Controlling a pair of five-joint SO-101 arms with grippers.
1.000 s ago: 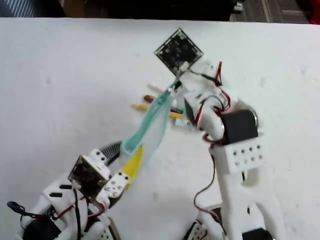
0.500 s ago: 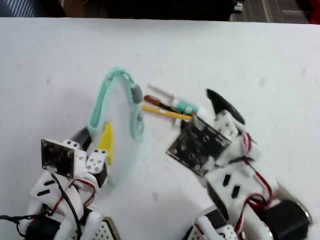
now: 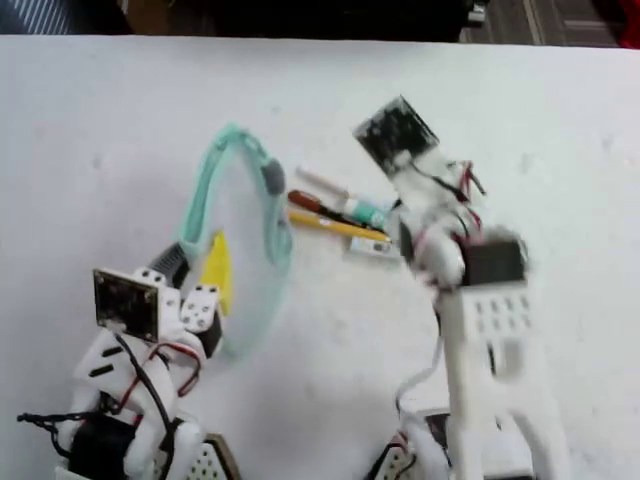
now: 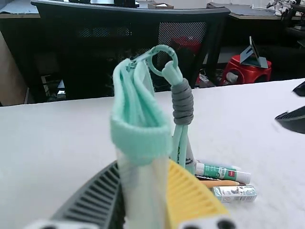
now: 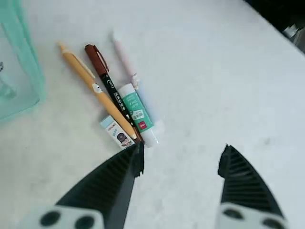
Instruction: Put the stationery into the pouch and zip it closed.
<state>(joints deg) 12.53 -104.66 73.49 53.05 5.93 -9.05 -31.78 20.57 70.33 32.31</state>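
- High view: the table (image 3: 120, 90) is white. The pouch (image 3: 245, 300), clear with a teal zip band, lies left of centre. Its band arcs up towards the upper middle of the frame.
- At the lower left, the left gripper (image 3: 195, 268) is clamped on the near end of the pouch, with a yellow jaw on one side and a dark ribbed jaw on the other.
- The stationery lies together at centre, just right of the pouch: a pale pen (image 3: 320, 183), a dark pen (image 3: 315, 203), a glue stick (image 3: 368, 212), a yellow pen (image 3: 335, 226) and an eraser (image 3: 368, 247). None of it is inside the pouch.
- The right arm (image 3: 480, 310) rises from the lower right, its wrist above the right end of that group.
- Left wrist view: the pouch stands pinched between the two jaws, and its teal band folds over above them. A zip pull ring (image 4: 164, 59) hangs on a cord with a grey wrap (image 4: 182, 101). The glue stick, yellow pen and eraser lie on the table beyond the yellow jaw.
- A dark chair (image 4: 133, 33) and a red stool (image 4: 243, 71) stand behind the table.
- Right wrist view: the right gripper (image 5: 178, 167) is spread wide and holds nothing. One fingertip is just beside the eraser and the glue stick's end. The pens lie side by side, with the pouch's corner off to their left.
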